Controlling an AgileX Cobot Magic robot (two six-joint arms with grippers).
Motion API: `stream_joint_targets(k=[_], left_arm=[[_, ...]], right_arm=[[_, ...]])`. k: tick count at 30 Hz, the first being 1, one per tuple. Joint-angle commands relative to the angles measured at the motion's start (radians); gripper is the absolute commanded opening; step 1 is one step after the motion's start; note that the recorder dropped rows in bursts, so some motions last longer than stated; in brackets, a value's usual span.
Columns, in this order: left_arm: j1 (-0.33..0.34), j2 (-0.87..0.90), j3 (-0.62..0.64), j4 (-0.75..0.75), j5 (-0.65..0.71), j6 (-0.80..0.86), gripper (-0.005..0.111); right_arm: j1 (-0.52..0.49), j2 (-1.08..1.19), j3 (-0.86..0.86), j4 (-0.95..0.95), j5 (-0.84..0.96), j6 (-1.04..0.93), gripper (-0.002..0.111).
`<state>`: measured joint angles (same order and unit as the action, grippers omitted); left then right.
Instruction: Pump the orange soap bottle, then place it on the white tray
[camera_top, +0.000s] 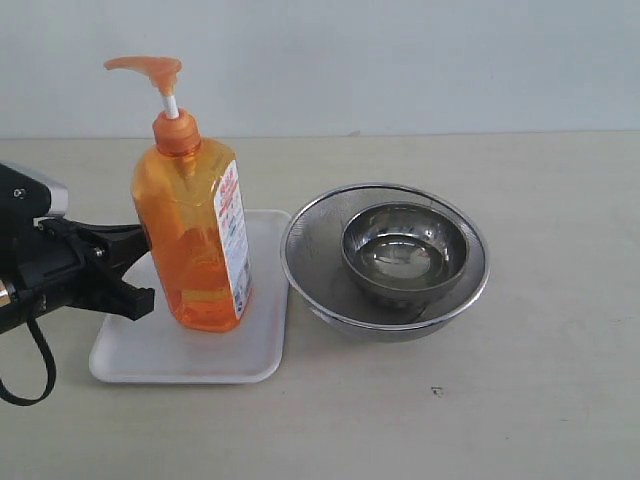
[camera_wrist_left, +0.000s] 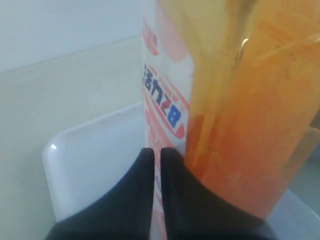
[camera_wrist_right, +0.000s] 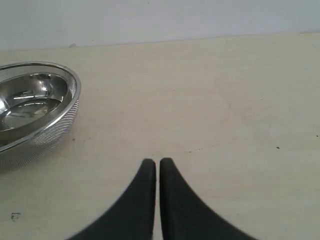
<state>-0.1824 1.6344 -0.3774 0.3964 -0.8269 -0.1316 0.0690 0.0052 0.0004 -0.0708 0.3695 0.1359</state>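
Exterior: orange soap bottle (camera_top: 195, 235) upright on white tray (camera_top: 200, 360), left of mesh strainer (camera_top: 310, 270) holding steel bowl (camera_top: 405, 255); placement looks done. Left gripper (camera_top: 128, 292) beside bottle, fingers closed, empty. Beige table (camera_top: 500, 400), pale wall (camera_top: 400, 60).

Left wrist: closed tips near bottle label.

Right wrist: right gripper (camera_wrist_right: 157, 165) closed, empty, parked right of strainer.

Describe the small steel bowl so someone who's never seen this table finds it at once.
Start at the tall orange soap bottle standing on the white tray. Beside the tray, on its right in the exterior view, sits a wide mesh-sided steel strainer, and the small steel bowl rests inside it. Unlike the strainer, its wall is solid, polished and mirror-like.
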Motion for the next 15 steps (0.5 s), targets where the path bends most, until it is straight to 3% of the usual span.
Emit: stream_joint_targets(k=[1, 15], left_arm=[[0.000, 0.002, 0.005, 0.039, -0.003, -0.032, 0.005], [-0.002, -0.021, 0.005, 0.117, 0.015, -0.116, 0.005]], right_arm=[[0.000, -0.005, 0.000, -0.007, -0.014, -0.003, 0.000], [0.000, -0.005, 0.000, -0.007, -0.014, -0.003, 0.000]])
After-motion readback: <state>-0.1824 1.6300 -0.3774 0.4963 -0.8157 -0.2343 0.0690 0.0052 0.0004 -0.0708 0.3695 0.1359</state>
